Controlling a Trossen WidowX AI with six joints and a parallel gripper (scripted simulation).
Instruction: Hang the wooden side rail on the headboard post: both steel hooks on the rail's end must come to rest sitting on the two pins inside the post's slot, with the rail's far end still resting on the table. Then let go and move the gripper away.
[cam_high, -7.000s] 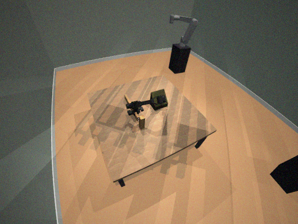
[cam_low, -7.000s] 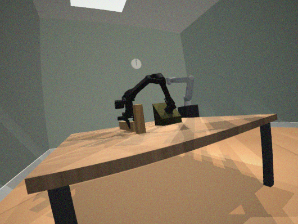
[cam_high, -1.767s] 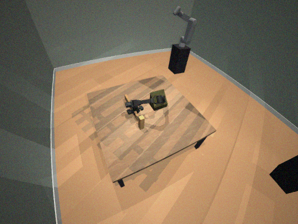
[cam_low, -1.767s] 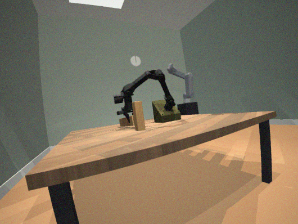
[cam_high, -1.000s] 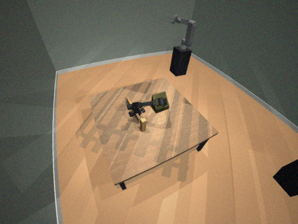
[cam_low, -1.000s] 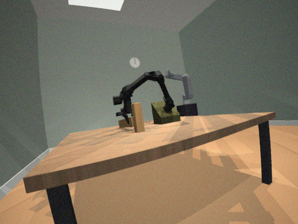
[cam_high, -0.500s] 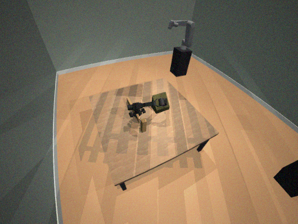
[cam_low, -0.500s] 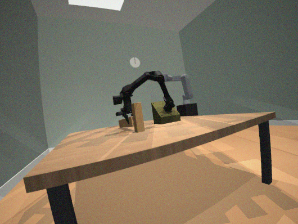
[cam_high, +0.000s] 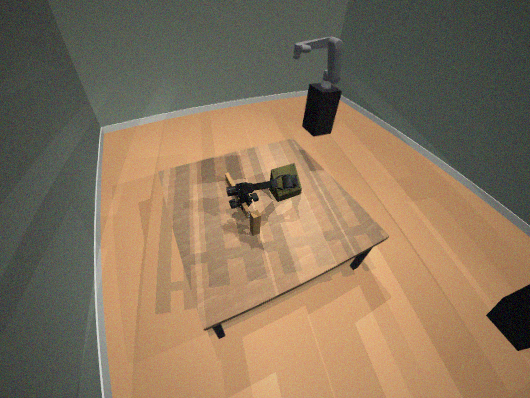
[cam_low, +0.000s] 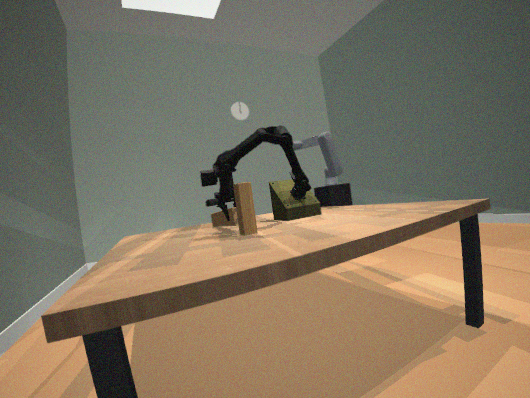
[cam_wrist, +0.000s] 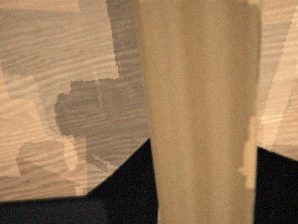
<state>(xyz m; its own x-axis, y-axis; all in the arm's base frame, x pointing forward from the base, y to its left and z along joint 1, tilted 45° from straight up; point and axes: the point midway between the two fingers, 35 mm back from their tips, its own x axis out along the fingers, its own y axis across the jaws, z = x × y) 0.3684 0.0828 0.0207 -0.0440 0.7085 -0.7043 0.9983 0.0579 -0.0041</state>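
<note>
1. The black arm (cam_high: 262, 185) (cam_low: 250, 145) rises from a green slanted block (cam_high: 280, 193) (cam_low: 280, 205), bends high in an arch, and its wrist points downward, at centre-left of the exterior frame.
2. The jaws are clamped on the wooden side rail (cam_high: 229, 178) (cam_low: 219, 219) (cam_wrist: 202, 110); in the wrist frame it runs from the top edge to the bottom edge between them.
3. The rail's near end is close to the upright headboard post (cam_high: 255, 223) (cam_low: 246, 207). Whether the hooks sit on the pins, I cannot tell.
4. The counter (cam_high: 300, 260) (cam_low: 300, 260) (cam_wrist: 30, 40) is of wood, with dark legs and patchy shadows.
5. Behind, a grey arm (cam_high: 334, 55) (cam_low: 327, 150) stands on a black pedestal (cam_high: 321, 112) (cam_low: 340, 195), at upper right of the top frame.
6. The walls (cam_high: 200, 50) (cam_low: 175, 100) are grey-green; a round clock (cam_low: 240, 110) hangs at upper centre of the exterior frame.
</note>
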